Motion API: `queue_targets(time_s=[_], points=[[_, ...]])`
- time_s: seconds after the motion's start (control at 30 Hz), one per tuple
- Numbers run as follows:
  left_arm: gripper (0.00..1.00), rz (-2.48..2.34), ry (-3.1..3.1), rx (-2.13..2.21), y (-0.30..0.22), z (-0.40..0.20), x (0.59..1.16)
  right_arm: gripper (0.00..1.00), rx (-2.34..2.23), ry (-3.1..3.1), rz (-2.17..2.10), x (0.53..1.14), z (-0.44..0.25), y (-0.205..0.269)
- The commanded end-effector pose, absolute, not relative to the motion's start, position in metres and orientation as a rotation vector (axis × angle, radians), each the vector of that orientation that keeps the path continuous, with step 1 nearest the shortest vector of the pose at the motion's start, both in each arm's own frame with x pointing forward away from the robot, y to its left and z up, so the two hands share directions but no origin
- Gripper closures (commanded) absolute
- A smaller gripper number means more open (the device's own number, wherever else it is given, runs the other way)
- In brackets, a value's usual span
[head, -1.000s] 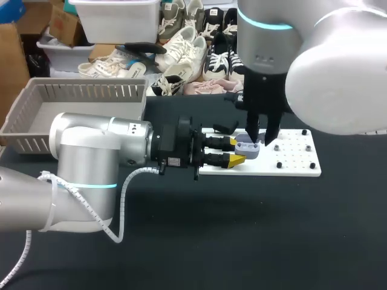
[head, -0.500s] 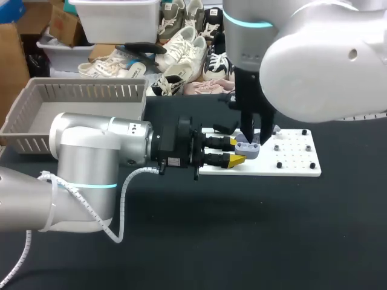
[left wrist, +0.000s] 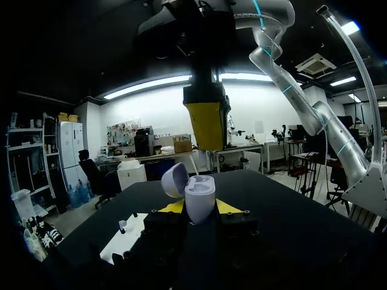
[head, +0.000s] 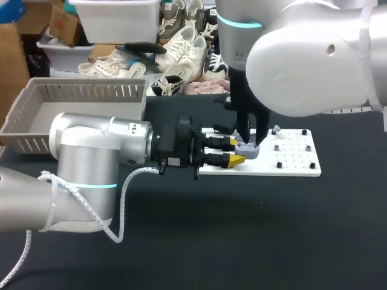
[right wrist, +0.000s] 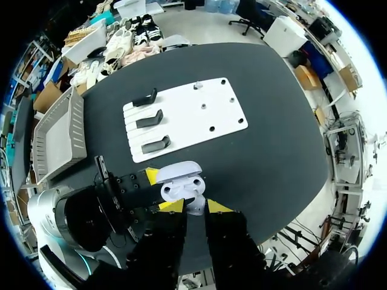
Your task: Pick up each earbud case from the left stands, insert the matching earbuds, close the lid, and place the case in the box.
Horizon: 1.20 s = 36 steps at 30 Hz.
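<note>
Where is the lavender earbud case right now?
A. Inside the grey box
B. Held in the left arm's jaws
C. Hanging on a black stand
B: the earbud case sits between the left arm's jaws, one yellow tip on each side, with its lid open.
</note>
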<state>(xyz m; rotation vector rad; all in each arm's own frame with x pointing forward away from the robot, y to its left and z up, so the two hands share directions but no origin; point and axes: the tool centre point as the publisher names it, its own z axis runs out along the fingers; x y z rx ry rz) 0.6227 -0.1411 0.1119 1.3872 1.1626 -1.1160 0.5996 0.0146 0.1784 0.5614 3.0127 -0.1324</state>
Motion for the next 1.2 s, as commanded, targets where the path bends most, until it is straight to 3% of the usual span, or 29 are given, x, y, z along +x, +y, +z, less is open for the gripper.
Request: queue_targets(time_s=[0.03, 1.2], points=[[1.0, -1.115, 1.16, 1.385, -0.141, 0.111, 0.623, 1.0, 0.565, 3.021, -0.139, 0.601, 0.177, 0.016], [1.0, -1.115, 1.16, 1.385, -0.141, 0.111, 0.623, 1.0, 0.638, 3.021, -0.198, 0.608, 0.161, 0.009]])
